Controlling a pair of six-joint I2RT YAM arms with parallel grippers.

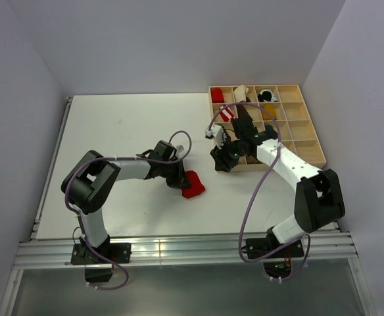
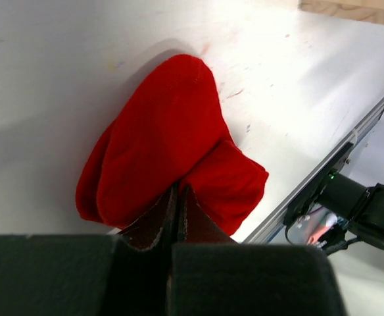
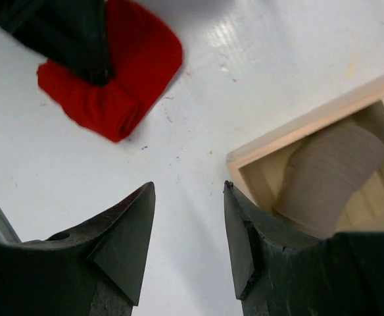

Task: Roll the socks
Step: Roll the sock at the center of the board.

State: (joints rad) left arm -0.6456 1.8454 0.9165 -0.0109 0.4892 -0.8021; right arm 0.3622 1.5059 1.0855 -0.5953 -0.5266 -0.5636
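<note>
Left gripper [image 2: 178, 194], jaws shut, presses its tips on the red sock [image 2: 166, 125], which lies partly rolled on the table [image 2: 47, 66] well back from the front edge; whether any cloth is pinched cannot be told. Right gripper [image 3: 189, 191] hangs open beside the tray [image 3: 290, 135], where the tan sock [image 3: 330, 174] sits in a corner compartment. Both socks look light, limp and apt to unroll; a hold across the rolled end, through all layers, seems safest.

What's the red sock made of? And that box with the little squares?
The red sock looks like soft, matte fabric, because it folds and wrinkles. The box looks like pale, unpainted wood with thin straight walls, though the grain is too faint to be sure.
</note>
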